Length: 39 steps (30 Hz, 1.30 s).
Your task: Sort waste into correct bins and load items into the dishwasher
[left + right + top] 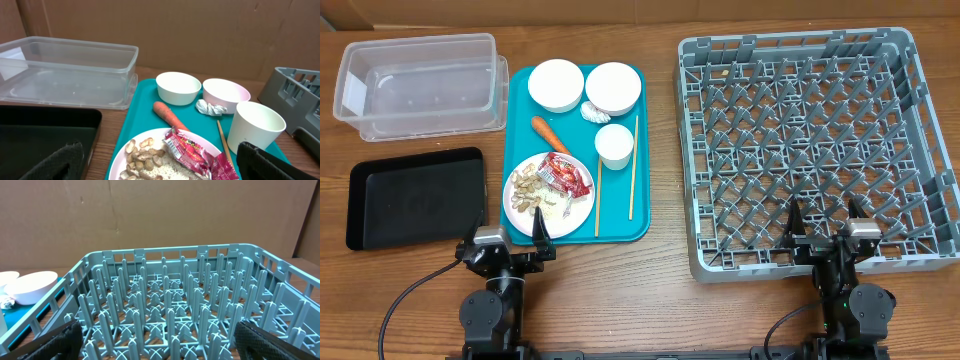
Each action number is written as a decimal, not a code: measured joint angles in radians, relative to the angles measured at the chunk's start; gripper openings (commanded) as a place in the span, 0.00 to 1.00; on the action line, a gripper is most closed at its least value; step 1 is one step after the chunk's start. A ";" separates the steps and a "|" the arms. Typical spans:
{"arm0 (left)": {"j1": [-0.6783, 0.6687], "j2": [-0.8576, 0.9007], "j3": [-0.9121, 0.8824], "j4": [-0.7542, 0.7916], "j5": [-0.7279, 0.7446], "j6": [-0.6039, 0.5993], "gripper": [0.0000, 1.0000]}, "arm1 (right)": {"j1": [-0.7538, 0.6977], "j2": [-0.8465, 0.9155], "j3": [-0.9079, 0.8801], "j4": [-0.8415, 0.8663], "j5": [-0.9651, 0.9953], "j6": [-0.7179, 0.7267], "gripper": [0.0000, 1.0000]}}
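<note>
The left gripper (pixel 508 243) sits at the lower left of the overhead frame, fingers spread wide and holding nothing, just below the teal tray (pixel 616 205). The right gripper (pixel 825 232) is at the lower right, also spread and empty, its fingers over the near rim of the rack (pixel 688 150).

The table (pixel 660 290) is brown wood grain. Brown cardboard (pixel 160 210) walls off the far side in both wrist views.

The clear tub (pixel 420 80) lies at the upper left with nothing in it. The black tray (pixel 415 195) lies below it, equally bare. The grey rack fills the right half and only its pegs show.

On the teal tray, two bowls (pixel 555 84) stand side by side at the top, with the tissue (pixel 591 110) just beside them in the gap. The cup (pixel 614 145) stands upright below the right bowl. The carrot (pixel 548 134) lies slanted above the plate (pixel 582 208). On the plate, the wrapper (pixel 566 175) lies to the right and the shells (pixel 528 188) to the left. The chopsticks (pixel 633 170) lie apart on the tray, right of the plate.
</note>
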 measured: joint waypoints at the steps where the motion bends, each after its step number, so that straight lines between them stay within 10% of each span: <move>1: 0.000 0.000 0.000 0.000 0.000 0.000 1.00 | 0.000 0.000 0.000 0.000 0.000 0.000 1.00; 29: 0.000 0.000 0.010 -0.009 0.000 -0.009 1.00 | 0.000 0.000 0.016 -0.034 -0.013 0.187 1.00; 39: 0.000 0.208 0.258 -0.150 0.005 -0.026 1.00 | 0.000 0.167 0.312 -0.269 -0.053 0.205 1.00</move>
